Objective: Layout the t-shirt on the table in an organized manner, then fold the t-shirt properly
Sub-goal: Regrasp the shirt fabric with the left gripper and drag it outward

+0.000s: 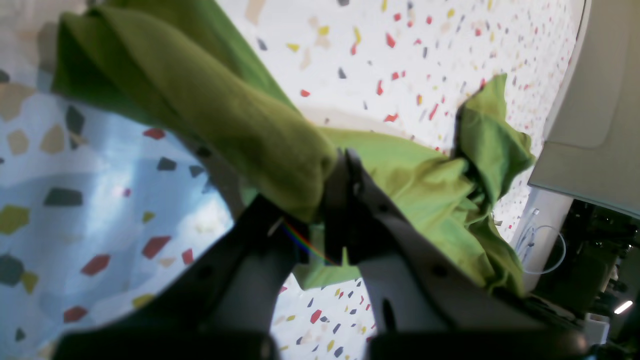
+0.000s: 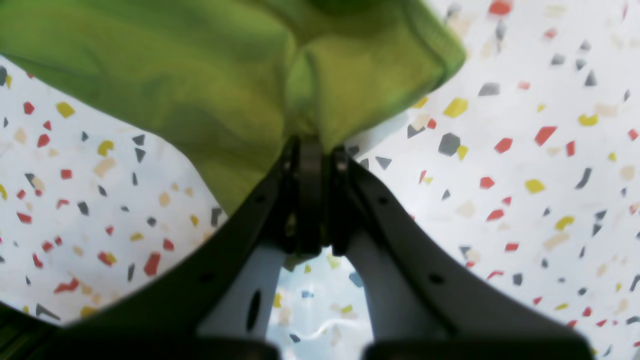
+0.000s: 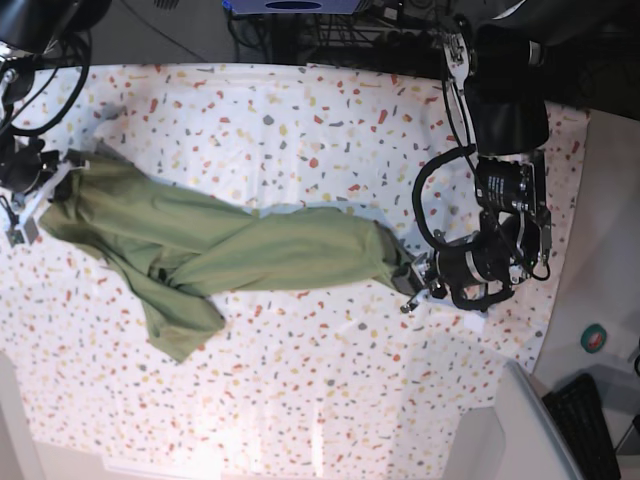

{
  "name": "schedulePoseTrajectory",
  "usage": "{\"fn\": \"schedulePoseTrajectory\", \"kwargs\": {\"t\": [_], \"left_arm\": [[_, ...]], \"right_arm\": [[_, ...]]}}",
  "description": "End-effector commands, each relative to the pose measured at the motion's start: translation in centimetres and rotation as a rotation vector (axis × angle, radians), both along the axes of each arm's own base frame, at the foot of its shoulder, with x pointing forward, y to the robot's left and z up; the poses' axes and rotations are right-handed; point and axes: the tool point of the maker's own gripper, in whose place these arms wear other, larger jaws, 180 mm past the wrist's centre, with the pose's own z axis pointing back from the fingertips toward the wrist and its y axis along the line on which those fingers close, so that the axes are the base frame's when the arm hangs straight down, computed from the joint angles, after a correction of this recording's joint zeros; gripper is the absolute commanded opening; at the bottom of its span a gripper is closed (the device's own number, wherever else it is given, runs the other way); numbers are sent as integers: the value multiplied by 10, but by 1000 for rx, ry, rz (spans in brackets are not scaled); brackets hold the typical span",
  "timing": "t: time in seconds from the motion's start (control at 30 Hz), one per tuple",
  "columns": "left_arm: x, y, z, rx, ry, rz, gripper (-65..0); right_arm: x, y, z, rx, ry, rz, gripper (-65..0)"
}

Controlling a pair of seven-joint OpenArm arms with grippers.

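The olive-green t-shirt [image 3: 250,250] stretches in a twisted band across the speckled table [image 3: 330,130], one loose part hanging toward the near edge. My left gripper [image 3: 408,280] is shut on the shirt's right end; in the left wrist view its jaws [image 1: 345,160] pinch bunched cloth of the t-shirt [image 1: 240,115] above the table [image 1: 425,45]. My right gripper [image 3: 52,192] is shut on the left end. The right wrist view shows that gripper [image 2: 312,145] clamping a fold of the t-shirt [image 2: 175,75] over the table [image 2: 525,200].
Plain grey-white surface [image 3: 600,250] lies beyond the cloth's right edge, with a small round teal object [image 3: 594,338] and a keyboard [image 3: 580,410] on it. A pale panel [image 3: 520,430] sits at the bottom right. Cables and dark equipment [image 3: 330,30] line the far edge.
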Motion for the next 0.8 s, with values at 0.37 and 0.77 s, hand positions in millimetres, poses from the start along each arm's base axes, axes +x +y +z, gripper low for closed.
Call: {"fn": "schedulePoseTrajectory", "kwargs": {"t": [0.37, 0.77], "left_arm": [[80, -28, 44, -184, -71, 78, -599], [70, -34, 35, -141, -231, 88, -66]], "right_arm": [[26, -6, 20, -10, -74, 0, -650], [48, -5, 33, -8, -123, -2, -650]]}}
